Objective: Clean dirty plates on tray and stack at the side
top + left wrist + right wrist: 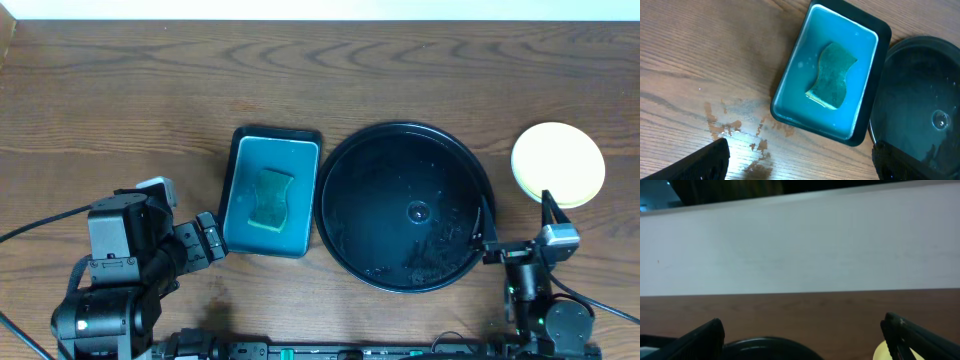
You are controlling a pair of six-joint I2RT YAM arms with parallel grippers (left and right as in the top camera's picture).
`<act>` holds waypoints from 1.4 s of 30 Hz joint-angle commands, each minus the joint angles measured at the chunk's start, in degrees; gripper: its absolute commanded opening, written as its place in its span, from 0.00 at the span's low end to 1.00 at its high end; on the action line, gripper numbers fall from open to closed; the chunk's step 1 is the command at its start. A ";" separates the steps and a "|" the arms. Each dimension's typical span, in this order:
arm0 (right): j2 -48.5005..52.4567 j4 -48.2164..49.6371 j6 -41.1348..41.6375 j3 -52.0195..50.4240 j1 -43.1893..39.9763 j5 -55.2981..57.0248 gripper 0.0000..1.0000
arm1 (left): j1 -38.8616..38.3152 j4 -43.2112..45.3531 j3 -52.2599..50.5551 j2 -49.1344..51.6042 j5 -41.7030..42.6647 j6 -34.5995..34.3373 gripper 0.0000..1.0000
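Observation:
The round black tray (pixel 345 180) lies mid-table with no plates on it; its rim also shows in the left wrist view (pixel 880 100) and the right wrist view (pixel 770 345). A pale yellow plate (pixel 557 163) sits on the bare wood to the tray's right, seemingly the top of a stack; its edge shows in the right wrist view (pixel 880 352). My left gripper (pixel 800 162) is open and empty over the wood, to the left of the teal tray. My right gripper (pixel 802 335) is open and empty near the front edge, between tray and plate.
A rectangular teal tray (pixel 240 215) holding a yellow-green sponge (pixel 271 199) stands left of the black tray; both show in the left wrist view, the tray (pixel 795 65) and the sponge (pixel 832 75). A pale wall (pixel 800 245) bounds the table's far edge.

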 commanded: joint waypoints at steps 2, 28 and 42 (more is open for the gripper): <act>-0.37 0.63 -0.26 -3.50 0.66 1.60 0.99 | 0.31 -0.04 0.28 0.07 -0.68 0.57 0.92; -0.35 -8.79 -10.69 -3.43 1.36 1.99 0.99 | 0.31 -0.04 0.28 0.07 -0.68 0.57 0.92; -0.35 -8.79 -10.71 -3.43 1.36 1.99 0.99 | 0.31 -0.04 0.28 0.07 -0.68 0.57 0.92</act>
